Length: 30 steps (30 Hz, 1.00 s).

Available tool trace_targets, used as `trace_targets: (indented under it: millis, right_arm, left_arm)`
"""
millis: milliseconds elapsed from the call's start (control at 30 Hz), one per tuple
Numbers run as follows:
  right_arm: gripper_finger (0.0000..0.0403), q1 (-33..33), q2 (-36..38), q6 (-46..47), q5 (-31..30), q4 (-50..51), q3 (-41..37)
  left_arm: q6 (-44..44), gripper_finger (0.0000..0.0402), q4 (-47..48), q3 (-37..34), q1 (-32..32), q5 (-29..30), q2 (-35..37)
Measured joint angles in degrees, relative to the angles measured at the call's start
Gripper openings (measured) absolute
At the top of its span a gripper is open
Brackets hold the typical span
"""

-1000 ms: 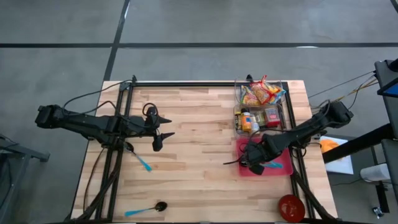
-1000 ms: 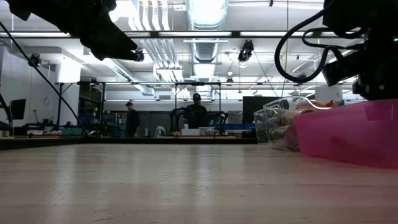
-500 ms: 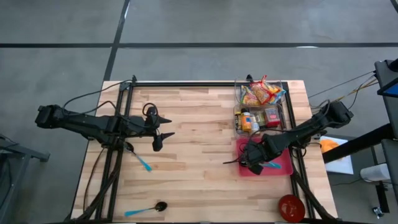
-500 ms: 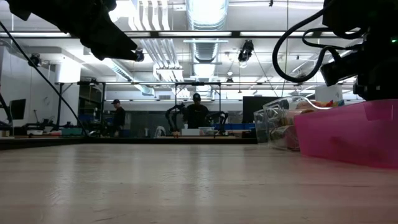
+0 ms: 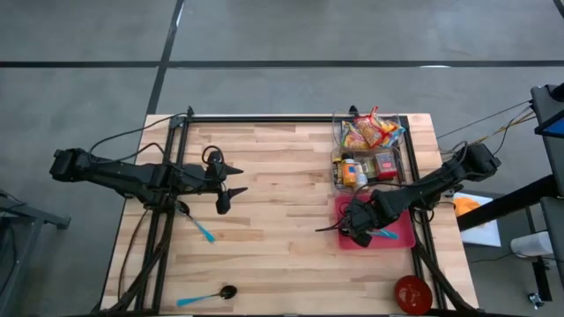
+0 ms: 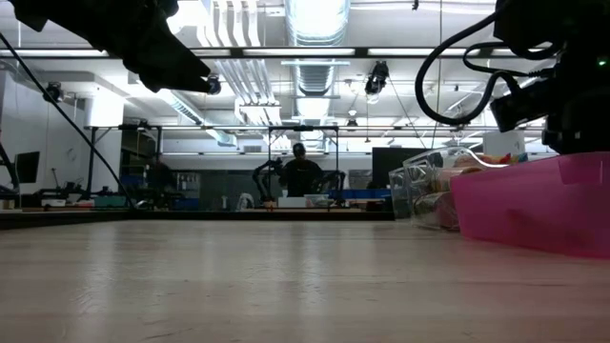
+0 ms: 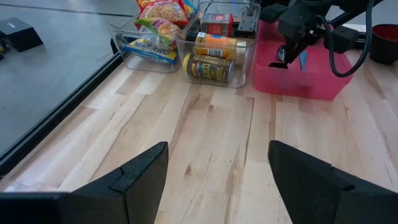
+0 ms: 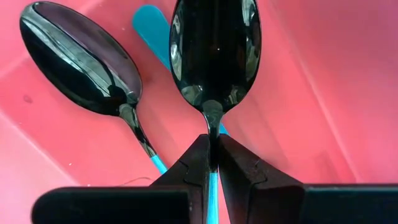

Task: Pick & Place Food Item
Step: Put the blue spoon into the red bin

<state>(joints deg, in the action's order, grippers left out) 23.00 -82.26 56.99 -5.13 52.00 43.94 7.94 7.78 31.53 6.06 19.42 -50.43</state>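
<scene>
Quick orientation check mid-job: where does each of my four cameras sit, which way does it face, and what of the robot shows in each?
High view: overhead, looking straight down; both arms, left tool open, right tool over the pink bin.
Low view: at tabletop height, looking across into the room; arms overhead, pink bin wall at right.
Left wrist view: looks across the table past its own spread fingers toward the bins.
Right wrist view: looks down into the bin; its tool is shut on a black spoon.
Shared: every view shows the pink bin.

In the high view, the food bins (image 5: 370,150) sit upper right on the table (image 5: 282,211), the tray (image 5: 405,236) just below them, a bowl (image 5: 411,293) at lower right, two spoons (image 5: 201,227) lower left.
</scene>
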Motion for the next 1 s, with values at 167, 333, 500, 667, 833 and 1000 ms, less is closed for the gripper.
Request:
trace_targets:
  millis: [167,333,500,667,833,1000]
  right_arm:
    - [0.0024,0.0,-0.02,0.03,0.0,-0.1,-0.26]
    - [0.0025,0.0,-0.04,0.66,0.0,-0.22,-0.49]
    - [0.0025,0.0,-0.04,2.43,-0.01,-0.25,-0.61]
    - [0.0025,0.0,-0.04,2.58,0.0,-0.34,-0.61]
    - [0.0025,0.0,-0.04,2.38,0.09,-0.06,-0.61]
    - [0.0025,0.0,-0.04,3.4,0.44,4.44,-0.92]
  left_arm:
    - [0.0,0.0281,0.0,0.0,-0.01,0.02,0.0]
    - [0.0,0.0281,-0.01,0.0,-0.01,0.0,-0.02]
    - [0.0,0.0281,0.01,0.0,-0.01,0.02,0.0]
    - [0.02,0.0281,0.01,0.0,-0.01,0.02,0.0]
    - [0.02,0.0281,0.0,0.0,-0.01,0.02,0.0]
    - [0.02,0.0281,0.0,0.0,-0.01,0.02,-0.01]
